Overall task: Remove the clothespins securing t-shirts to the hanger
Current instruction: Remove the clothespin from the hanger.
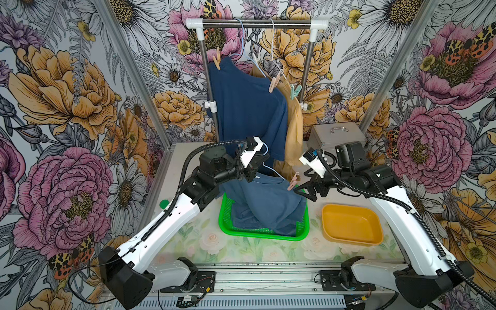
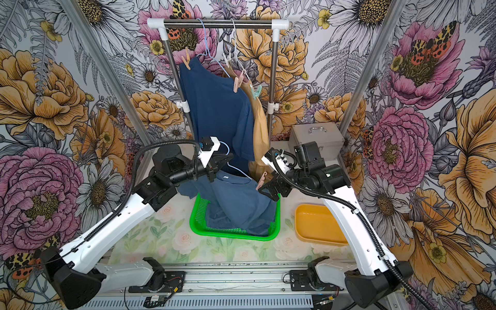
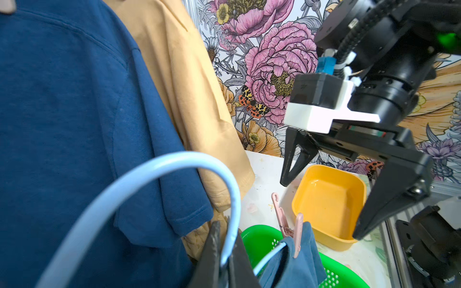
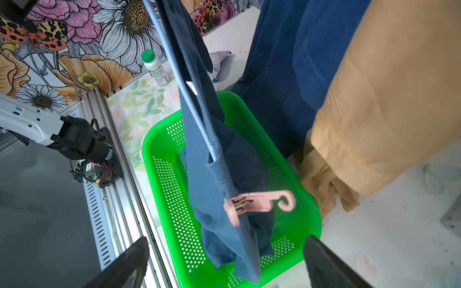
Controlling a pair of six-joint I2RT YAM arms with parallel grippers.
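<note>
Gripping the light-blue hanger (image 3: 149,167), the left hand (image 3: 225,259) is clamped shut; the right hand (image 4: 224,245) gapes wide, holding nothing, near the pink clothespin (image 4: 257,202) on the blue t-shirt (image 4: 212,224).

Both top views look down from high up toward the clothes rail (image 1: 256,23). The close wrist views share the green basket (image 4: 232,99).

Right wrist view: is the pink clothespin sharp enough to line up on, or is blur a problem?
Right wrist view: the pink clothespin is sharp, slightly smeared at its clamping end; the fingertips of the open right gripper and the tan shirt are out of focus. Left wrist view: the blue hanger hook is blurred, the clothespin clear.
</note>
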